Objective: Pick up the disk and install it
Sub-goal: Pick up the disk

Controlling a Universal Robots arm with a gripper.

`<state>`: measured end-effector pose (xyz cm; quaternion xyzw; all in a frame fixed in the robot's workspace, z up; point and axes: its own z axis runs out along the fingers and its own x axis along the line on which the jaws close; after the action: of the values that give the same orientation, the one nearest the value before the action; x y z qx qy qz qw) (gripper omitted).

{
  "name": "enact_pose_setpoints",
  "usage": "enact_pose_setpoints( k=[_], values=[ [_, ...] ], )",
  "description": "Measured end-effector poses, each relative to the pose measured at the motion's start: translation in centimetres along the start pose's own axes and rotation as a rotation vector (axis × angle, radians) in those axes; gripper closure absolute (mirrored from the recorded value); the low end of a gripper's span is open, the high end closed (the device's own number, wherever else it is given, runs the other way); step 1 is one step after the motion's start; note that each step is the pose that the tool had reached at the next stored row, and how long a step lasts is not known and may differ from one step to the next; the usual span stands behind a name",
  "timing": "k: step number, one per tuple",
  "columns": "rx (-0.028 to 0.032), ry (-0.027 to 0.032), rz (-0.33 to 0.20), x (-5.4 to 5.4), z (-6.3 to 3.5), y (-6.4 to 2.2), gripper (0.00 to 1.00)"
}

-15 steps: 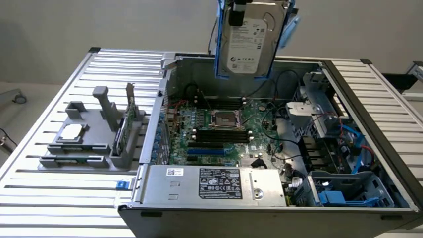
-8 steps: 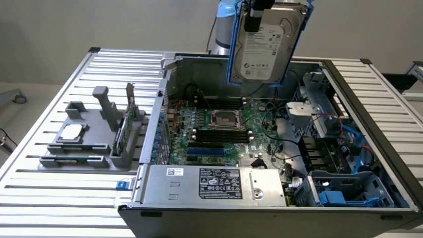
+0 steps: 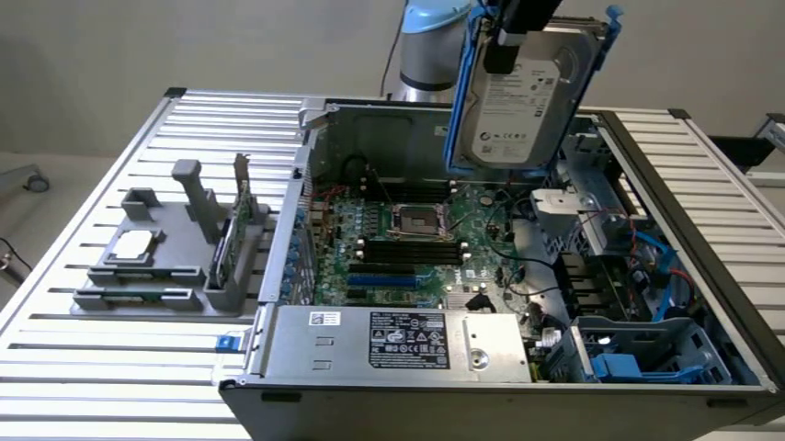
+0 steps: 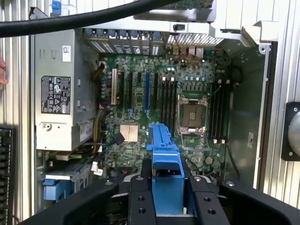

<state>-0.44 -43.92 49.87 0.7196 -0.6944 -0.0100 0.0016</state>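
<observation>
The disk, label facing out in its blue carrier, hangs upright in the air above the open computer case, over the motherboard. The gripper is clamped on its carrier, fingers pressed against both sides. A grey power supply sits at the case's near end.

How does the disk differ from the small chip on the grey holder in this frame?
The disk hangs on edge in the gripper above the open computer case; the chip lies flat on the grey holder. The disk is clearly larger and rectangular; the chip is small and square. The disk has a blue frame and a white label; the chip has neither. Both are silver-grey.
</observation>
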Motion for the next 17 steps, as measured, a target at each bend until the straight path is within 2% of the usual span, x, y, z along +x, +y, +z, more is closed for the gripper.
enact_pose_setpoints(
  k=[17],
  values=[
    [-0.0018,0.0,0.0,5.4,-0.14,-4.06,0.67]
  ],
)
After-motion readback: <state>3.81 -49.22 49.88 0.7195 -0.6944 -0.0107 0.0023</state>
